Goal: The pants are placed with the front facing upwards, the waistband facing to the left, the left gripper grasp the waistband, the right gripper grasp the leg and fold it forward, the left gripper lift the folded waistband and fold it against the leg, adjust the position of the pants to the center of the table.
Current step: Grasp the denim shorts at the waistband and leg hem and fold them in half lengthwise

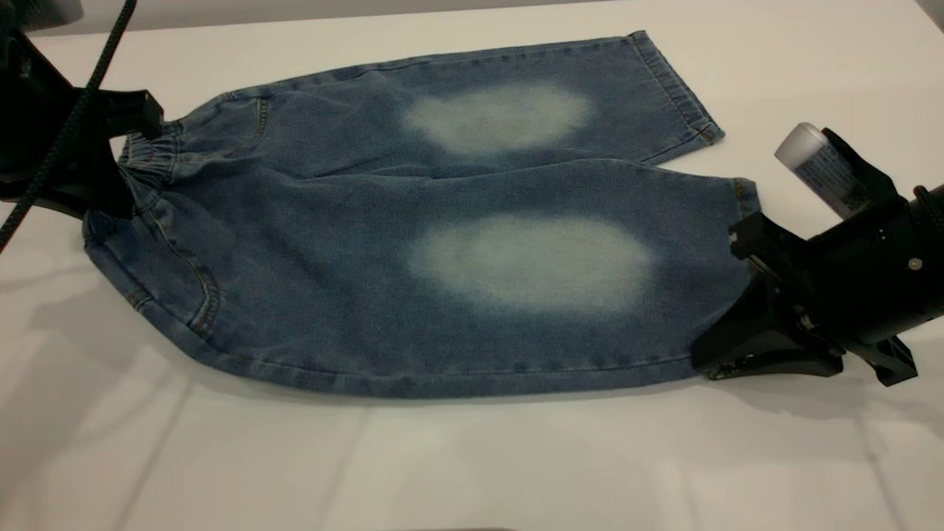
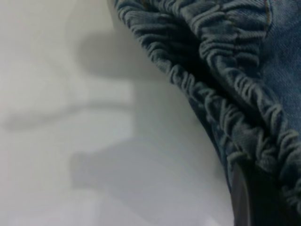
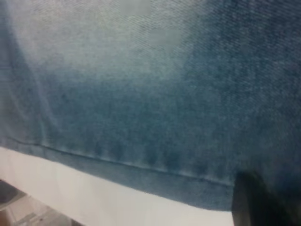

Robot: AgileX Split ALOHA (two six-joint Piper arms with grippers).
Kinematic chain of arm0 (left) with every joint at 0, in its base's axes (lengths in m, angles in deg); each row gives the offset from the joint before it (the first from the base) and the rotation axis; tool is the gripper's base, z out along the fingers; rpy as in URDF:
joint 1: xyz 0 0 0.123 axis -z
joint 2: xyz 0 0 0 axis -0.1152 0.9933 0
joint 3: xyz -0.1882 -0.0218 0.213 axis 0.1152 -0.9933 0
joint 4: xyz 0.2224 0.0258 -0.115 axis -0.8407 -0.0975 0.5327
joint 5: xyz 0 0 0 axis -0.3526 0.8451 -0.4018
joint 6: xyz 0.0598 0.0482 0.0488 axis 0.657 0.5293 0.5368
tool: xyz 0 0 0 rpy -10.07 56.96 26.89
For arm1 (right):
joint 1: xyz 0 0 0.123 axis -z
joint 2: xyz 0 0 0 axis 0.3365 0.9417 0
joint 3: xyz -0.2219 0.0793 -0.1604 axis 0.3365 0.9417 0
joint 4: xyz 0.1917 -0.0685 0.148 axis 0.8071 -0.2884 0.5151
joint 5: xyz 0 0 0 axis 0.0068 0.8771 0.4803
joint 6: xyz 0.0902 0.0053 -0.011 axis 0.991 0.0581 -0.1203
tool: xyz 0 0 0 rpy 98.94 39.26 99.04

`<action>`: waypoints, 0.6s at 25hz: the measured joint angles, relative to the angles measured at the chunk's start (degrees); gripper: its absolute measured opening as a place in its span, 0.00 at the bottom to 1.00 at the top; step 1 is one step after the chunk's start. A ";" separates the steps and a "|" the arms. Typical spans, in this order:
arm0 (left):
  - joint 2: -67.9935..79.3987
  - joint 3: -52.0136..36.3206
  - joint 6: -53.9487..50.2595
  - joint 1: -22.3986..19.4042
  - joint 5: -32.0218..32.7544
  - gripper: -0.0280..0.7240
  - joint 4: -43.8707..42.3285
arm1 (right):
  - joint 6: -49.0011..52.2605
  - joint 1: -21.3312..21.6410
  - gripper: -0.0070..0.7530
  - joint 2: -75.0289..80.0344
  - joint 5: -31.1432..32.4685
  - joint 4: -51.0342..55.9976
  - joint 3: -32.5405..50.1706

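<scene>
The blue denim pants (image 1: 413,243) lie flat on the white table (image 1: 472,464), front up, with a pale oval on each leg. The gathered waistband (image 1: 151,158) points left. My left gripper (image 1: 129,158) is at the waistband, nearly closed on the gathered cloth. In the left wrist view the ruched waistband (image 2: 221,61) lies against one dark fingertip (image 2: 249,197). My right gripper (image 1: 726,299) is shut on the near leg's (image 1: 531,265) hem. The right wrist view shows the stitched side seam beside one fingertip (image 3: 258,202).
The far leg (image 1: 501,118) lies flat toward the table's back edge. A black cable (image 1: 66,133) hangs across the left gripper's body. A silver-grey cylinder (image 1: 818,166) sticks up from the right gripper's body. Bare tabletop runs along the front.
</scene>
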 joint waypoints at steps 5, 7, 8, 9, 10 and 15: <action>0.00 0.00 0.46 0.00 0.00 0.14 0.00 | -0.10 0.00 0.04 0.00 3.60 0.00 0.00; 0.00 0.00 1.10 0.00 0.19 0.14 0.00 | -0.16 0.00 0.04 0.00 5.41 0.00 0.00; 0.00 0.00 1.42 0.00 0.40 0.14 0.00 | -0.16 0.00 0.04 0.00 6.63 0.00 0.00; 0.00 0.00 1.97 0.00 0.83 0.14 0.00 | -0.21 0.00 0.04 0.00 7.94 0.00 0.00; 0.00 0.00 2.62 0.00 1.59 0.14 0.00 | -0.21 0.00 0.04 0.00 9.36 -0.06 0.00; -1.41 0.00 5.98 0.00 7.77 0.14 0.00 | 1.15 0.00 0.04 -1.51 15.44 -3.11 0.00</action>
